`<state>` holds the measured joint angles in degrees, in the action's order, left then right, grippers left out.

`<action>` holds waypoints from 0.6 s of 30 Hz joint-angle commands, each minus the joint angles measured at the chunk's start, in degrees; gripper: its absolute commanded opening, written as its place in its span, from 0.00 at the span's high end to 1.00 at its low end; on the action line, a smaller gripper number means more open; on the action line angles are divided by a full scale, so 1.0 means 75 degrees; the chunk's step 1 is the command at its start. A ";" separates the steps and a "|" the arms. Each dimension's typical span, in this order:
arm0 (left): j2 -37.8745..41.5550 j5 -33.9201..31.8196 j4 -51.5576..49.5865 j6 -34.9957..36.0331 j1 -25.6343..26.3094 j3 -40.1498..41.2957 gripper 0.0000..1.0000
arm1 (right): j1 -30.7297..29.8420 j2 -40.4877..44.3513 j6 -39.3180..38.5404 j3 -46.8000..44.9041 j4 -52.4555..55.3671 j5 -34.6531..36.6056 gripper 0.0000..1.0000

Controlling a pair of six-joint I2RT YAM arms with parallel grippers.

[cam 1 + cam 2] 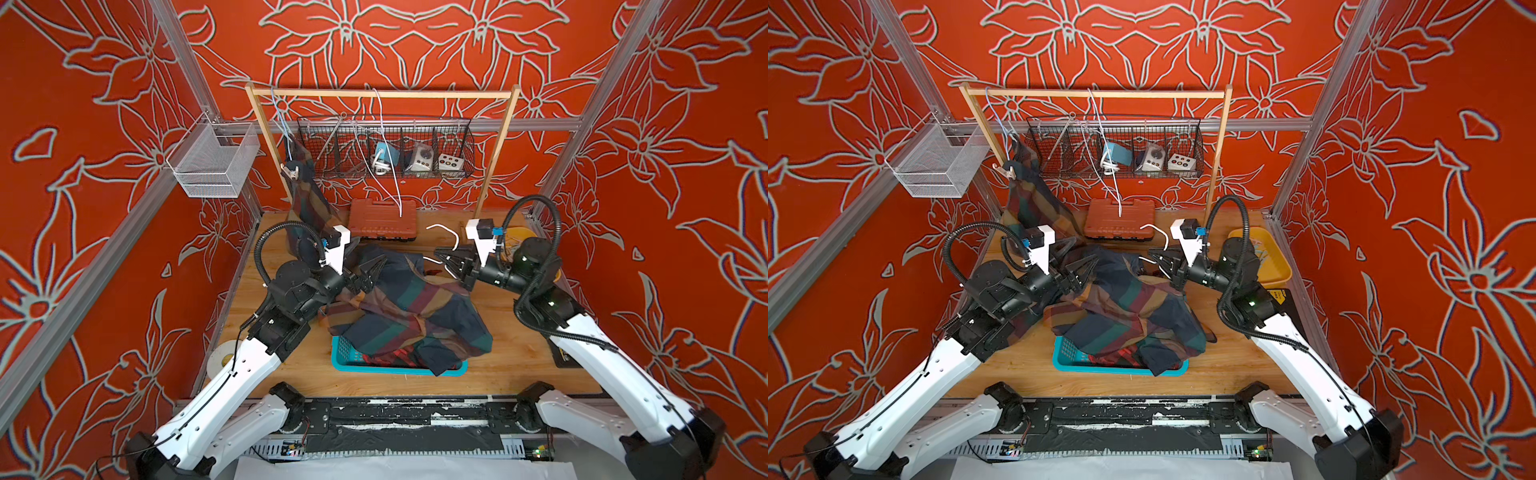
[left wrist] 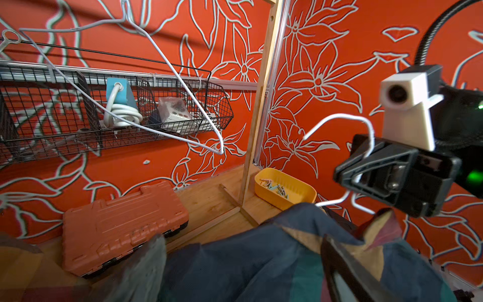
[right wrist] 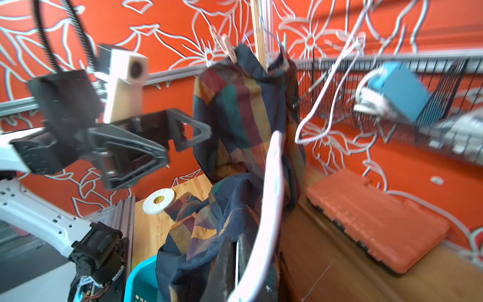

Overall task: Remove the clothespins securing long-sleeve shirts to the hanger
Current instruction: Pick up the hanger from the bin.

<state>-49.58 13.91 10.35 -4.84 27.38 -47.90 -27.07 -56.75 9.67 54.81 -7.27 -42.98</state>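
Distance to the last visible peg decides the coming move. The right gripper (image 2: pixel 345 174) has its jaws pressed together on the neck of a white wire hanger (image 2: pixel 339 116), just above a dark plaid shirt (image 1: pixel 411 307). That shirt lies heaped on the table (image 1: pixel 519 353) and spills over a teal basket (image 1: pixel 345 357). No peg shows on the shirt near those jaws, though its folds could hide one. The left gripper (image 3: pixel 188 143) hangs with its jaws wide apart and holding nothing, at the far left edge of the same heap. The one pink clothespin (image 3: pixel 227 48) seen on cloth pinches the top shoulder of a second plaid shirt (image 1: pixel 307 195), which hangs at the left end of the wooden rack (image 1: pixel 374 94). It lies up and back-left of both pairs of jaws, and well apart from them. Its long axis seems to stand up from the shoulder at a tilt, but blur hides the exact angle. By my reading the left arm is clearly nearer and free, so it would have to rise and approach across the pin's handles. Loose clothespins (image 2: pixel 274 187) already lie in the yellow tray (image 2: pixel 271 200) at the right rear of the table.
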 commanded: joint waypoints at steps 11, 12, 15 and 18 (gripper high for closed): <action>-0.0397 -0.0331 -0.0993 0.0206 -0.0269 -0.0302 0.16 | 0.1377 0.0580 -0.0102 0.0649 -0.0414 -0.2189 1.00; -0.0397 -0.0326 -0.1052 0.0221 -0.0295 -0.0327 0.16 | 0.1417 0.0571 -0.0053 0.0660 -0.0490 -0.2281 1.00; -0.0385 -0.0325 -0.1329 0.0324 -0.0423 -0.0442 0.17 | 0.1453 0.0585 0.0016 0.0673 -0.0625 -0.2415 1.00; -0.0394 -0.0323 -0.1572 0.0433 -0.0572 -0.0510 0.19 | 0.1491 0.0629 -0.0006 0.0661 -0.0625 -0.2441 1.00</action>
<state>-52.75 11.62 0.38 -3.03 24.01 -49.76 -16.47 -53.10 9.54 58.02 -9.15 -58.83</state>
